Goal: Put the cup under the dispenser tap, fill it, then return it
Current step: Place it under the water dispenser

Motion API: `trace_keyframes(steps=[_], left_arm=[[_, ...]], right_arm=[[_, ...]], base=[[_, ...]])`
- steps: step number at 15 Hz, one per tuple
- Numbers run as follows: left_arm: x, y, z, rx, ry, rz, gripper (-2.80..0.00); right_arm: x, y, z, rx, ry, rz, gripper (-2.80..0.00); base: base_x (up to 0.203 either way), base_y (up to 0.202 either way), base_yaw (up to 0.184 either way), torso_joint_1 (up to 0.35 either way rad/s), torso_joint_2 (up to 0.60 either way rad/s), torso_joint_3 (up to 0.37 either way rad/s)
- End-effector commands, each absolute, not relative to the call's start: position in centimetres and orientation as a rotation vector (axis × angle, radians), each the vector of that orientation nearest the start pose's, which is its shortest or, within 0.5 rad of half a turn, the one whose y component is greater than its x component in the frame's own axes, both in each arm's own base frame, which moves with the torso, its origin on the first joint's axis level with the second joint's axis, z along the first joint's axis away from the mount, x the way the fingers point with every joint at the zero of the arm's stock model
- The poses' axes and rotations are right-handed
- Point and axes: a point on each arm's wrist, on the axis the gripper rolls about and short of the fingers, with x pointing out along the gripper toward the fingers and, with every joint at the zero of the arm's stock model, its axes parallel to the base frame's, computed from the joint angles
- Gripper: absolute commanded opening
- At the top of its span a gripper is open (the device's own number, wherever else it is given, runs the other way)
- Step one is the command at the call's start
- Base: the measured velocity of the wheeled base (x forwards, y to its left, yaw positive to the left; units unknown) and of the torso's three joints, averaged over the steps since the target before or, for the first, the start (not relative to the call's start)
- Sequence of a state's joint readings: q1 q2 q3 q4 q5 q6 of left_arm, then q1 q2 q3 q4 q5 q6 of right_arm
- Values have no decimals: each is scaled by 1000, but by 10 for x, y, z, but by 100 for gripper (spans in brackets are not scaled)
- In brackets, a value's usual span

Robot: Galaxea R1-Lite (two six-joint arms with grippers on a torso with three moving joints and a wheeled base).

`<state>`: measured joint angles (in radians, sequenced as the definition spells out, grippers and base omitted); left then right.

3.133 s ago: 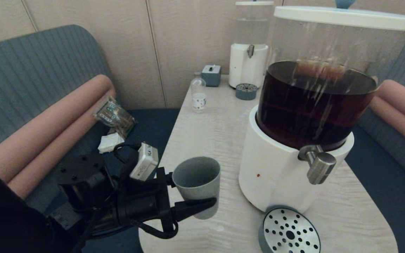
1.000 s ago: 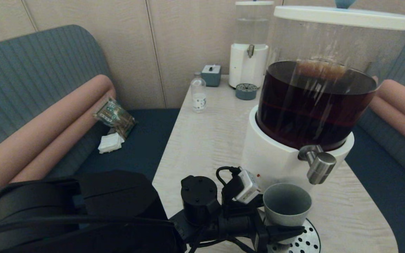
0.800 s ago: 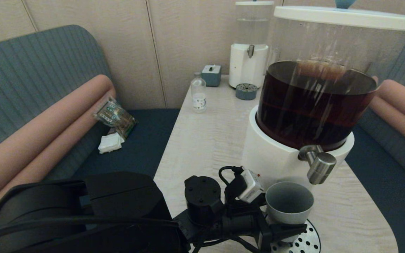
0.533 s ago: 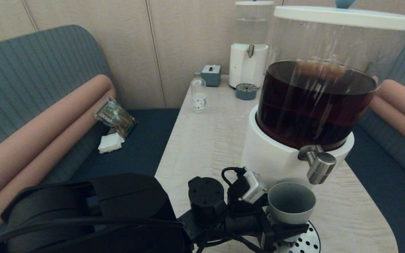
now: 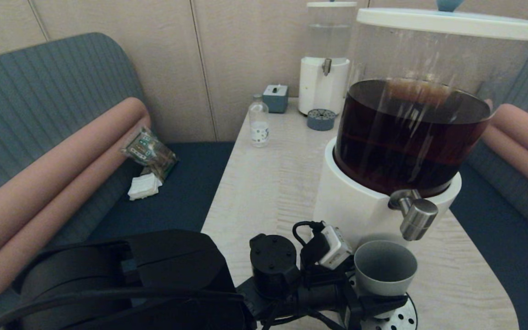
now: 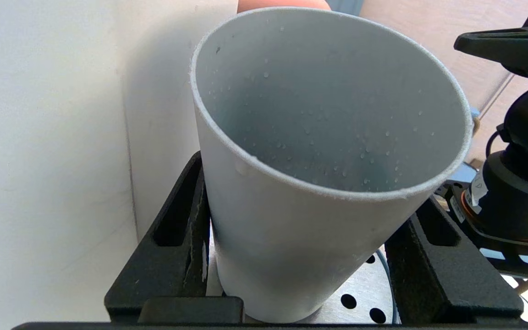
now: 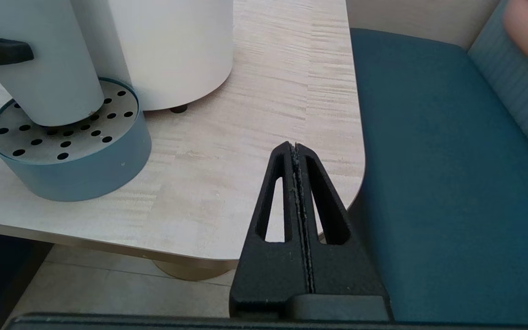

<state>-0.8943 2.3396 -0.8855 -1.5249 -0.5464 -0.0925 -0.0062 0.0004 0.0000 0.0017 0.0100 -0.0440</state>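
We hold the cup (image 5: pixel 385 274) clamped in our left gripper (image 5: pixel 374 300), one finger (image 6: pixel 172 256) on each side of its lower wall. The cup stands tilted on the perforated drip tray (image 7: pixel 69 151) at the foot of the big dispenser (image 5: pixel 374 215), just below and slightly left of the dispenser tap (image 5: pixel 417 219). Droplets cling inside it. Our right gripper (image 7: pixel 297 192) hovers by the tabletop (image 7: pixel 255 114) corner, fingers pressed together on nothing.
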Motion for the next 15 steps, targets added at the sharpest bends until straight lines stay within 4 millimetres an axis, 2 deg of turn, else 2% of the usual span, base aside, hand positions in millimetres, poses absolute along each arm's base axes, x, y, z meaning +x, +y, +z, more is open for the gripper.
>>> trace_keyframes(steps=[1,4,5,15], left_arm=[[243,-322,57,-90,-10,-1447,-280],[242,-322,56,-87,-10,-1447,-280],[241,-323,57,-88,-11,-1451,0],[237,-319,58,-87,4,-1438,0]], right_arm=[[-22,0,72,-44,8,5,-280],[-22,0,73,-44,8,5,-280],[-22,0,73,-44,8,5,-280],[-22,0,73,-44,8,5,-280]], base=[[0,0,0,0,0,0],[0,0,0,0,0,0],[0,0,0,0,0,0],[0,0,0,0,0,0]])
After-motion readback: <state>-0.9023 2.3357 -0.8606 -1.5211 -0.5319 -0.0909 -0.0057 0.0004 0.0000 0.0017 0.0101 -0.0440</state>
